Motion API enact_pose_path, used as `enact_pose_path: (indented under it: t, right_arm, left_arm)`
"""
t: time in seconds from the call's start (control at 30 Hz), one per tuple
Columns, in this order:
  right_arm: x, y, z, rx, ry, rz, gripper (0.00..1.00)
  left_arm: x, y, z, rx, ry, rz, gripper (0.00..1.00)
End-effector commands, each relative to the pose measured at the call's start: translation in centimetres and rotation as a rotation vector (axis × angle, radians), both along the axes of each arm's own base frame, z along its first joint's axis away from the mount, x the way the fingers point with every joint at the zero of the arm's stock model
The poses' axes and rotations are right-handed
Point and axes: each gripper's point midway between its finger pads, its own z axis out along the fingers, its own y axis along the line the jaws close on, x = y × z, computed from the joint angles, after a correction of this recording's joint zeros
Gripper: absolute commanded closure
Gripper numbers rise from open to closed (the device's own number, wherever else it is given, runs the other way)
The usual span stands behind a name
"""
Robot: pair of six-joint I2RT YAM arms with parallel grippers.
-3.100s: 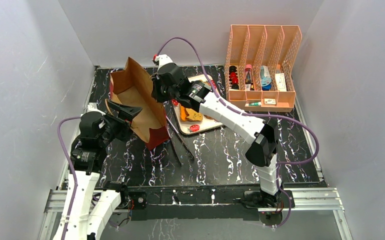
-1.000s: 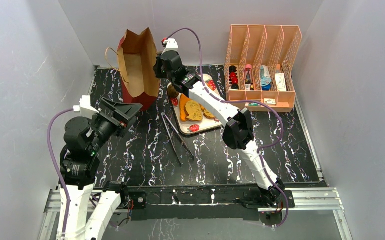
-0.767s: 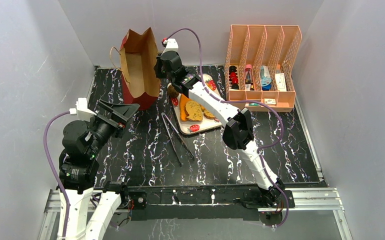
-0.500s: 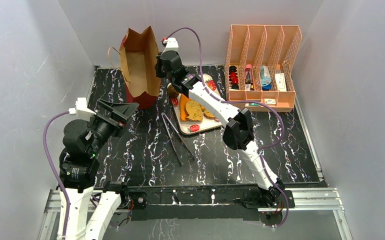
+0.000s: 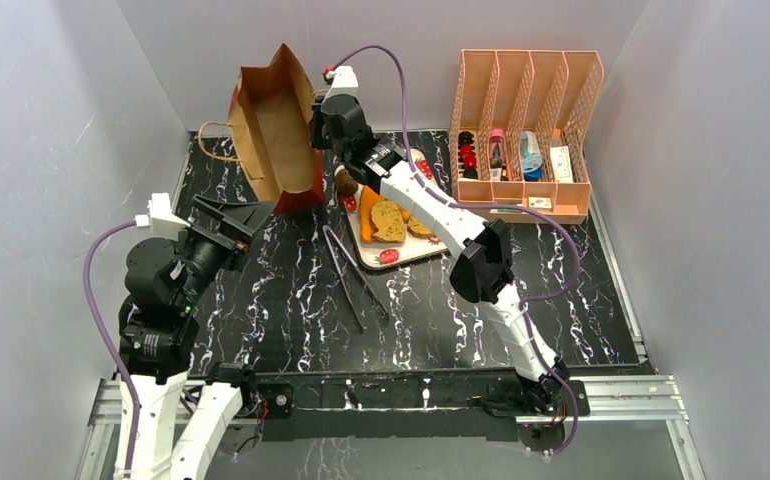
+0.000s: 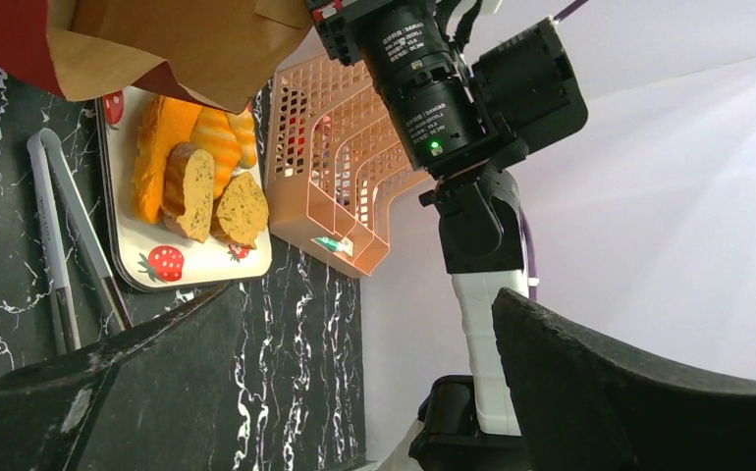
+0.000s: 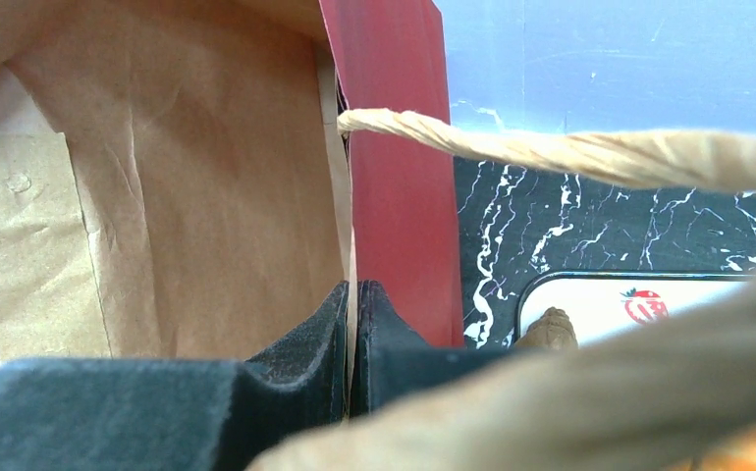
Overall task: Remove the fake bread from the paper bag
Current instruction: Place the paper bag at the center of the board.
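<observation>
The paper bag (image 5: 271,125) hangs tilted over the table's back left, its mouth facing the camera and only bare brown paper showing inside. My right gripper (image 5: 318,118) is shut on its right wall; in the right wrist view the fingers (image 7: 384,324) pinch the paper edge of the paper bag (image 7: 158,177), with a twine handle (image 7: 551,152) across the view. The fake bread (image 5: 386,218) lies on the strawberry-print tray (image 5: 401,255): an orange baguette, tan slices and a dark roll (image 5: 346,183). My left gripper (image 5: 236,215) stands open beside the bag, holding nothing.
Metal tongs (image 5: 356,275) lie on the black marbled table left of the tray. A peach slotted organizer (image 5: 526,130) with small items stands at the back right. The left wrist view shows the tray (image 6: 207,270), tongs (image 6: 60,245) and organizer (image 6: 345,167). Grey walls enclose three sides.
My right gripper has moved the bag toward the back wall, at about the same height. The left arm has risen and stays open.
</observation>
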Motion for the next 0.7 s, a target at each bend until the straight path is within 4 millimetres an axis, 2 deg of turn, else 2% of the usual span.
enact_pose_path:
  t: [0.0,0.27,0.57,0.6,0.67]
  right_arm:
    - [-1.3,-1.8,8.3,0.097,-0.114,-0.023,1.0]
    - [-1.3,-1.9,6.6,0.072,-0.063,-0.018,1.0]
    - [0.0,-2.1,4.0,0.084,-0.002,-0.019,1.0]
    - [0.2,-2.1,3.7,0.095,0.01,-0.018,0.99]
    - [0.6,-2.2,3.1,0.105,0.025,-0.018,0.92]
  left_arm:
    - [-0.3,0.1,1.9,-0.013,-0.053,0.005,0.02]
    - [-0.4,0.4,2.2,-0.019,-0.051,0.024,0.02]
    - [-0.3,0.5,2.1,-0.011,-0.039,0.03,0.02]
    - [-0.2,0.5,2.1,-0.005,-0.038,0.033,0.02]
    - [-0.2,0.6,2.1,0.001,-0.033,0.034,0.02]
